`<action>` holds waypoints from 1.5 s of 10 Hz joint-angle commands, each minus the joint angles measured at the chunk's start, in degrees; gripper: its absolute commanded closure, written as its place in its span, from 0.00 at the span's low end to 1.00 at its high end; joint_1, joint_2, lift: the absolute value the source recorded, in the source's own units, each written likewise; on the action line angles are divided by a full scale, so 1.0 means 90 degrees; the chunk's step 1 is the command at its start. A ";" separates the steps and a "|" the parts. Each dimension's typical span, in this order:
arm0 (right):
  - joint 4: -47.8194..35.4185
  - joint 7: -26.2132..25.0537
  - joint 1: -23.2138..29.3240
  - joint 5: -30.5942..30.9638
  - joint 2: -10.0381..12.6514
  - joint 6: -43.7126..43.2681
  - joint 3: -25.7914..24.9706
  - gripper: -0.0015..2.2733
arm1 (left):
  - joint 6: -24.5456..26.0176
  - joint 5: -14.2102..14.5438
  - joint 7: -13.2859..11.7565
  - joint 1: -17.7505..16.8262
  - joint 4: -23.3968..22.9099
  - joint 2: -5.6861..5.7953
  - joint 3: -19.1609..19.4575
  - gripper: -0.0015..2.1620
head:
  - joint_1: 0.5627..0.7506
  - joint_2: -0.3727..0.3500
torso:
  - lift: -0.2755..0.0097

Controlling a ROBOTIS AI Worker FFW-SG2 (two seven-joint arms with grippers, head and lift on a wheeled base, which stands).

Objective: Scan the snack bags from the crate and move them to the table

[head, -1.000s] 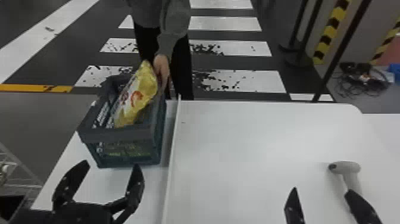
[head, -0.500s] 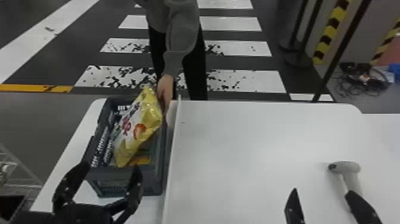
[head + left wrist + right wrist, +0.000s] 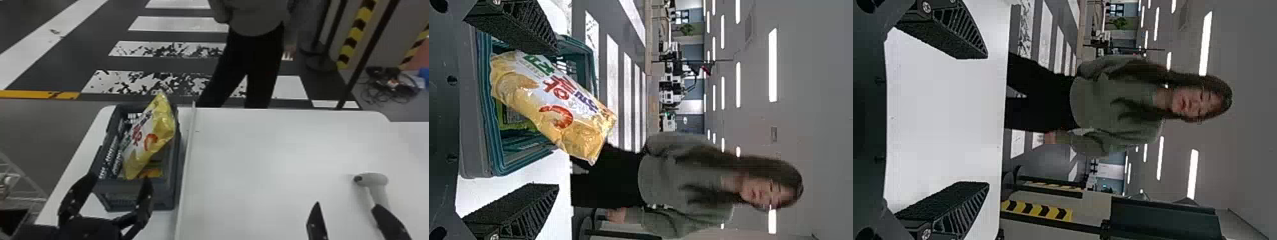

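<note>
Jaws of the left gripper (image 3: pixel 119 177) stand spread at lower left of the head view, before the crate (image 3: pixel 164 194); in that, left of centre, leans a snack bag (image 3: pixel 148 137), top above the rim; at lower right the right gripper (image 3: pixel 346 205) has jaws spread, near a scanner (image 3: pixel 373 179) on the table (image 3: pixel 271 159)

- The crate (image 3: pixel 159 198) now sits nearer the robot, the snack bag (image 3: pixel 150 134) having come along in it.
- The person (image 3: pixel 255 19), earlier reaching to the crate, stands farther right, away from it.
</note>
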 commanded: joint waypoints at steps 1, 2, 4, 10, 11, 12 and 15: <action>0.0000 0.0000 0.0000 0.0000 0.0000 0.0000 0.0000 0.04 | 0.0013 0.0105 -0.0062 -0.0053 0.0040 0.0000 0.0046 0.02 | 0.70 0.55 | 0.63; 0.0000 0.0000 0.0000 0.0000 0.0000 0.0000 0.0000 0.04 | 0.0013 0.0193 -0.0180 -0.0092 0.0070 -0.0010 0.0163 0.02 | 0.70 0.55 | 0.63; 0.0010 0.0000 0.0020 0.0000 0.0000 0.0020 0.0010 0.04 | 0.0013 0.0476 -0.0443 -0.0248 0.0079 -0.0010 0.0475 0.02 | 0.70 0.57 | 0.63; 0.0010 0.0000 0.0039 0.0127 -0.0098 0.0117 0.0068 0.04 | -0.0261 0.0964 -0.1557 -0.1098 0.0890 -0.0078 0.0944 0.02 | 0.70 0.62 | 0.63; 0.0010 0.0000 -0.0039 0.0127 -0.0166 0.0313 0.0088 0.04 | -0.0241 0.1052 -0.1742 -0.1234 0.1007 -0.0146 0.1042 0.02 | 0.70 0.63 | 0.63; 0.0030 0.0000 -0.0166 0.0127 -0.0254 0.0547 0.0186 0.04 | -0.0163 0.1072 -0.1791 -0.1381 0.1075 -0.0185 0.1139 0.02 | 0.70 0.64 | 0.63; 0.0020 0.0000 -0.0205 0.0146 -0.0371 0.0742 0.0234 0.04 | 0.0892 0.1169 -0.1810 -0.2152 0.1261 -0.0224 0.1061 0.02 | 0.70 0.69 | 0.63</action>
